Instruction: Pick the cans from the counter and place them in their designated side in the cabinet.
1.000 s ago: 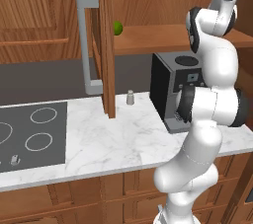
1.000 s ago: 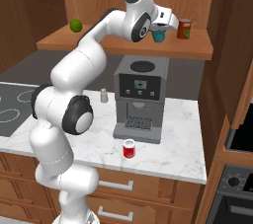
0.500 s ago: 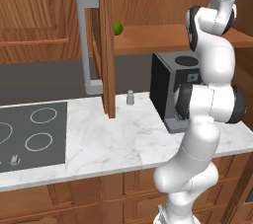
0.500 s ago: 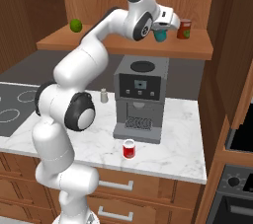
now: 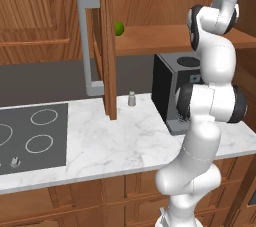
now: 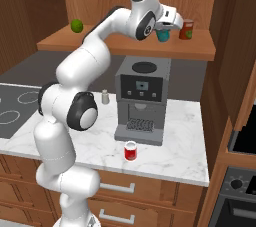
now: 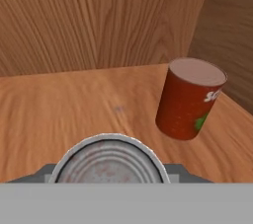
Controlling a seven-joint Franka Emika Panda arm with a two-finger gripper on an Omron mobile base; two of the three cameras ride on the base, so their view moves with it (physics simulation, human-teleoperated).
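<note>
You kept the fingers [image 6: 163, 33] clamped on the teal can [image 6: 162, 34], hardly moved, over the cabinet shelf [image 6: 197, 49] beside the brownish-red can [image 7: 190, 98]. Red can [image 6: 130, 151] waited on the worktop [image 6: 175, 153].

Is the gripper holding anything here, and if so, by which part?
Yes: the gripper is shut on the teal can, its fingers at the can's sides near the silvery top, over the cabinet shelf.

The teal can [image 6: 162, 35] is partly hidden behind the hand, but the jaws' hold can be seen.
</note>
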